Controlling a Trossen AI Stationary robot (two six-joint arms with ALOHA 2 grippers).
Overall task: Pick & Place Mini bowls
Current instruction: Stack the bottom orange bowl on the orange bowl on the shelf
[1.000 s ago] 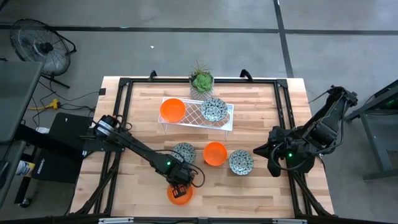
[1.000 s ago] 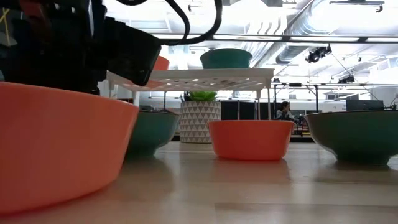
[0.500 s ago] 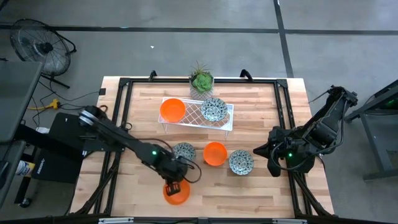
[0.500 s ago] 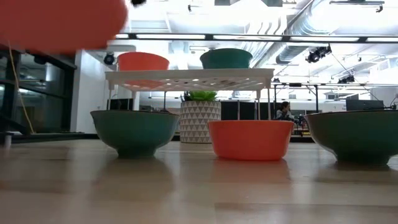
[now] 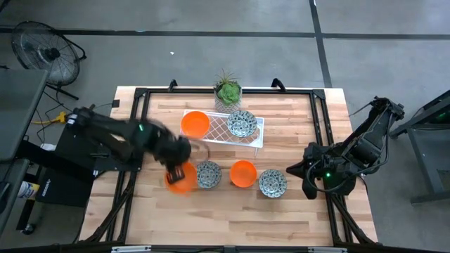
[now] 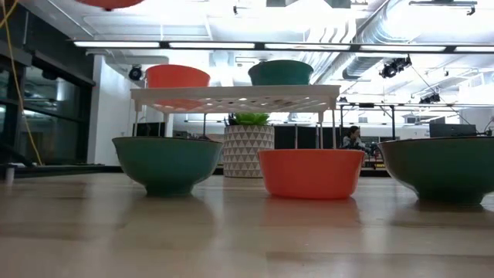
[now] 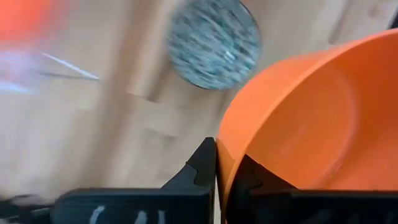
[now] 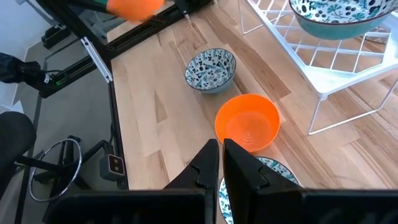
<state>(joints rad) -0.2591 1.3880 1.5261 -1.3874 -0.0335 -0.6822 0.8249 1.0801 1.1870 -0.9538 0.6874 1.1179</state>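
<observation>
Over on the left half of the bench, the left gripper has its fingers clamped tight on the rim of an orange bowl, carrying it up in the air. In the low view only the bottom of that bowl shows at the very top edge, well clear of the wood. It sits just beside a speckled bowl that rests on the bench, and the left wrist view shows that speckled one beyond the held bowl's rim.

Next along the row there's a second orange bowl, then another speckled bowl, all three sitting on the bench near each other but not touching as far as I can tell.

Behind them is the white wire rack, with a third orange bowl on its left part and a third speckled bowl on its right part. The little potted plant stands just behind the rack at the far edge.

The right gripper is parked at the right side of the bench, near the rightmost speckled bowl, fingers pressed together with nothing in them.
</observation>
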